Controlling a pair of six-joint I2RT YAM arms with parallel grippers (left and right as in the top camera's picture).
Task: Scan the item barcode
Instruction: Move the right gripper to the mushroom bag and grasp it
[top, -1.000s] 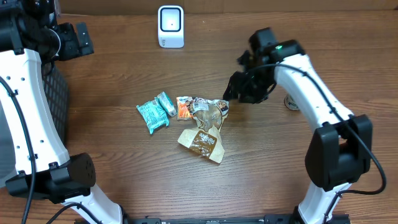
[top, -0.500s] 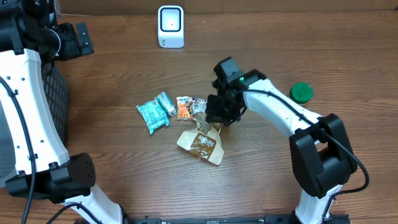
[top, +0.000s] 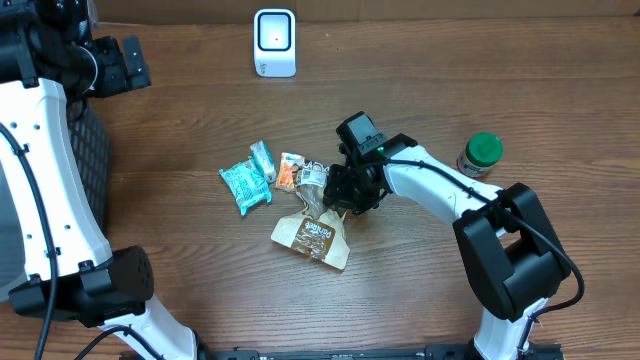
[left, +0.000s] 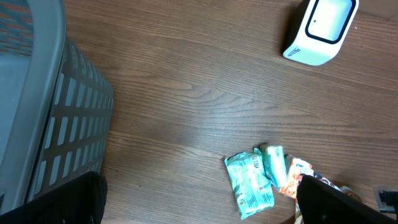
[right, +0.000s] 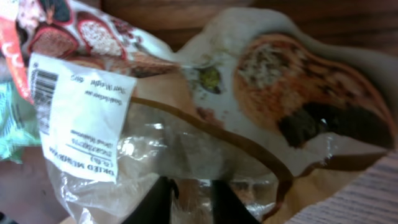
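The right fingers (right: 152, 202), blurred, are cut off at the picture's bottom; whether they pinch the pouch (right: 261, 124) is unclear. Its label (right: 81, 118) has unreadable print.

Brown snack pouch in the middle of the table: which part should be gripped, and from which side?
Probably the crumpled end of the brown pouch, by the white label, coming down from above. That end looks bunched and raised, giving the jaws a fold to pinch; the lower body lies flat on the table, and small packets crowd its left side.
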